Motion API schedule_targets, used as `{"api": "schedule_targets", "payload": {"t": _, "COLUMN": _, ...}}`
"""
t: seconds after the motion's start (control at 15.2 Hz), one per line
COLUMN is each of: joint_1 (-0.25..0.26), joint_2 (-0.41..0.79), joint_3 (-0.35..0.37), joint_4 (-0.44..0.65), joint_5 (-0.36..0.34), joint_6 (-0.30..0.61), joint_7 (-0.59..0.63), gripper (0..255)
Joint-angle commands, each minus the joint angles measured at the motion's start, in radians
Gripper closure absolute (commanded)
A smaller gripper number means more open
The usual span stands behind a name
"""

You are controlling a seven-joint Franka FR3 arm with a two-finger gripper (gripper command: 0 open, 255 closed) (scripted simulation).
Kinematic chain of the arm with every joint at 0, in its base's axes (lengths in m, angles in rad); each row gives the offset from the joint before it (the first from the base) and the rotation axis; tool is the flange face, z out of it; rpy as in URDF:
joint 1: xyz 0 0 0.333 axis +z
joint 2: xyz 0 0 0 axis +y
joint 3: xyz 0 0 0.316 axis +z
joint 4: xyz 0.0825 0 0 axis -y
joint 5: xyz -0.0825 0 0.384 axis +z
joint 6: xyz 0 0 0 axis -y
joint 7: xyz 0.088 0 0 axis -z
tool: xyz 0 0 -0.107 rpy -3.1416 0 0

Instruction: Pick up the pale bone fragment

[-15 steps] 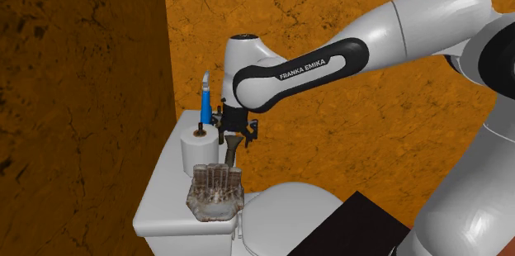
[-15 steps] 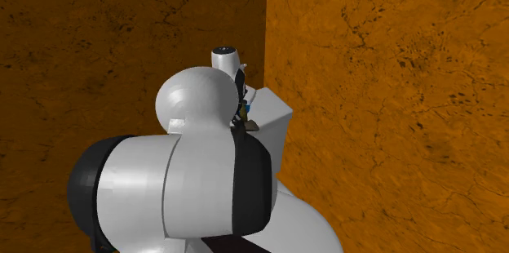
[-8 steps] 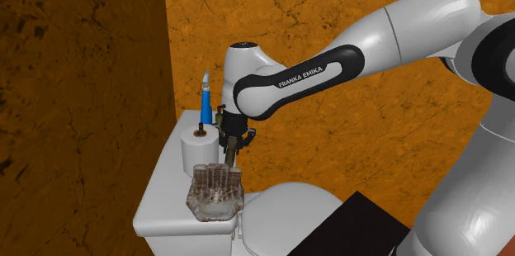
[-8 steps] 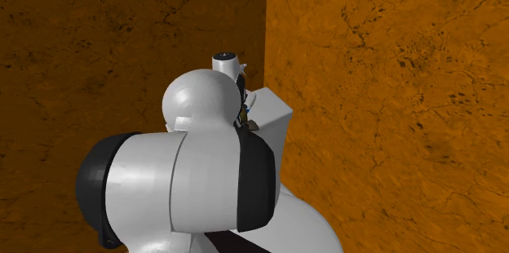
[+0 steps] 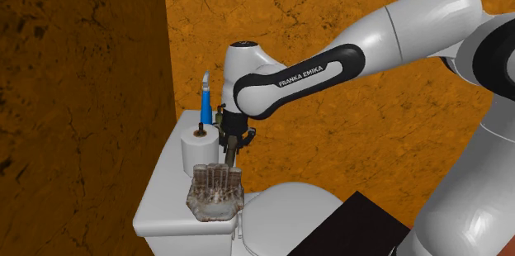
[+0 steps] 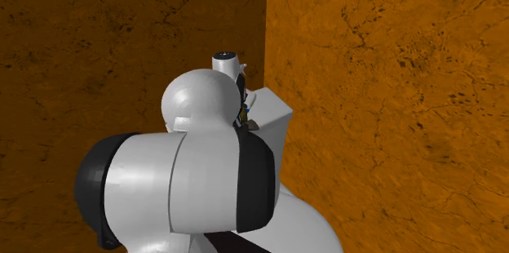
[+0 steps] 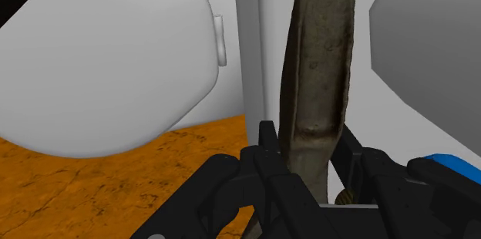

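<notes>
Orange walls (image 5: 330,15) back a white toilet tank (image 5: 161,205), near which the fingers (image 7: 267,156) clasp a brownish bone fragment (image 7: 320,68)

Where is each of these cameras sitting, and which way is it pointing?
Shoulder view: beside and slightly behind the stand, looking down at the toilet tank; the white arm reaches left, its claw clasping the bone fragment.
Second exterior view: close behind the arm, facing the orange wall corner; bulky arm joints loom in front.
Wrist view: riding above the claw, looking along its black fingers clasping the bone fragment.
Shared: both exterior views show arm and tank.
</notes>
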Motion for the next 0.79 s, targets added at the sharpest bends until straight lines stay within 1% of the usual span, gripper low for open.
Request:
{"api": "schedule_targets", "payload": {"t": 0.0, "joint_1": -0.001, "joint_2": -0.010, "joint_3": 0.001, "joint_4": 0.011, "joint_5": 0.009, "joint_6": -0.019, "joint_7": -0.007, "gripper": 255}}
{"api": "schedule_targets", "payload": {"t": 0.73, "joint_1": -0.008, "joint_2": -0.073, "joint_3": 0.000, "joint_4": 0.101, "joint_5": 0.058, "joint_6": -0.159, "joint_7": -0.044, "gripper": 255}}
